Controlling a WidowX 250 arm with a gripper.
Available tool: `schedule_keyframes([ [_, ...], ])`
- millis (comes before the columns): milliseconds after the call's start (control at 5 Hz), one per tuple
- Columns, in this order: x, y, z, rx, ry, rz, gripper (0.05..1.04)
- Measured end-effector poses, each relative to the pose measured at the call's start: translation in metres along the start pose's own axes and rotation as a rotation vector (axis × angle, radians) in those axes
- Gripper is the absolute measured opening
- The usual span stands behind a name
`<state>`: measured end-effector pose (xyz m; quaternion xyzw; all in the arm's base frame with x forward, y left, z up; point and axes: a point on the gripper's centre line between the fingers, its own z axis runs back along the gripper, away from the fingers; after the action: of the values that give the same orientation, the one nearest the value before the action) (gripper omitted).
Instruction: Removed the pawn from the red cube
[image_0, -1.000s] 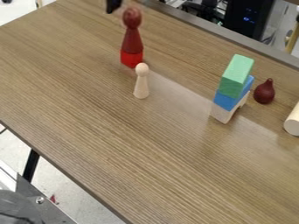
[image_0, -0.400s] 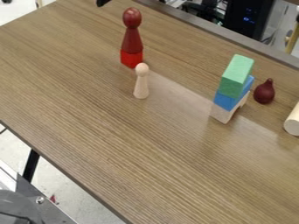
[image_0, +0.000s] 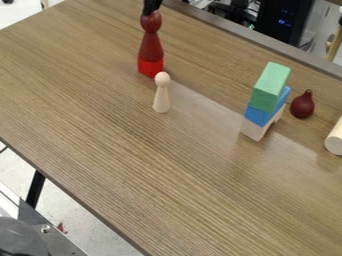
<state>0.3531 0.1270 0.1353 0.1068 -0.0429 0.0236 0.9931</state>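
Note:
At the top edge of the camera view, the black gripper (image_0: 152, 7) hangs just over or behind the head of the dark red pawn; whether it touches the head I cannot tell. The pawn (image_0: 151, 45) stands upright on the bright red cube (image_0: 150, 67), which rests on the wooden table. Only the lower tip of the gripper shows.
A small pale wooden pawn (image_0: 161, 93) stands just in front of the cube. To the right are a green block (image_0: 271, 86) on a blue block (image_0: 256, 115) over a pale arch (image_0: 255, 131), a dark red pear shape (image_0: 302, 105) and a pale cylinder (image_0: 335, 139).
The gripper has moved from the upper left of the pawn, first up and left, then right and down to the pawn's head. The pawn and cube have not moved.

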Motion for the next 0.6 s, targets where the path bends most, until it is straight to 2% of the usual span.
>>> schedule_keyframes([
  [400, 0.012, -0.002, -0.009, 0.015, 0.037, 0.021, 1.0],
  [600, 0.016, -0.005, -0.011, -0.016, 0.061, 0.015, 0.999],
])
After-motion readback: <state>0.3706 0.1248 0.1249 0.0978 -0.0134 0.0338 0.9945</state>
